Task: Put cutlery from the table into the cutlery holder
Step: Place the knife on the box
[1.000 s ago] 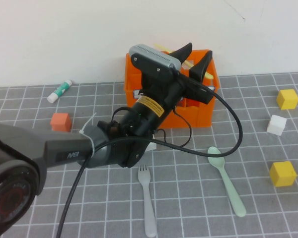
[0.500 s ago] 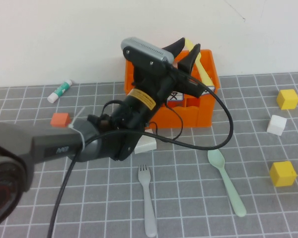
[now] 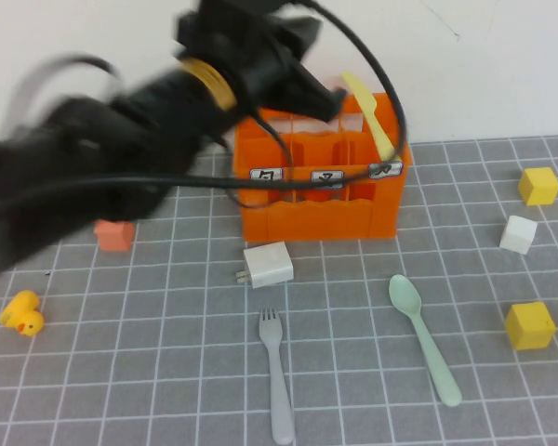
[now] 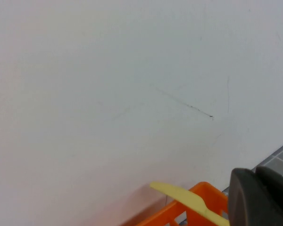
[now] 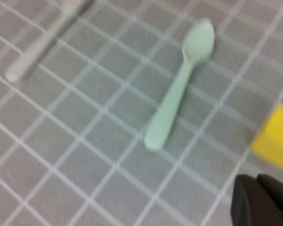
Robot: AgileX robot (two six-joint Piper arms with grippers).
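The orange cutlery holder [image 3: 321,209] stands at the back middle of the table [image 3: 167,372]. The pale yellow knife [image 3: 370,116] leans in its right compartment, blade up; it also shows in the left wrist view [image 4: 188,202] above the holder's corner [image 4: 205,193]. My left gripper [image 3: 314,63], blurred, is open and empty above the holder's left rear. The grey fork [image 3: 277,376] and the mint-green spoon [image 3: 424,340] lie in front of the holder. My right gripper shows only as two dark fingertips [image 5: 259,200], above the table near the spoon [image 5: 179,101]; it holds nothing.
A white charger [image 3: 268,264] lies just in front of the holder. An orange cube [image 3: 114,235] and a yellow duck [image 3: 23,314] are at the left. Two yellow cubes [image 3: 538,186] [image 3: 528,325] and a white cube [image 3: 518,233] are at the right.
My left arm has swung up and to the left, away from the holder. The knife now stands free in the right compartment. The duck has come into view.
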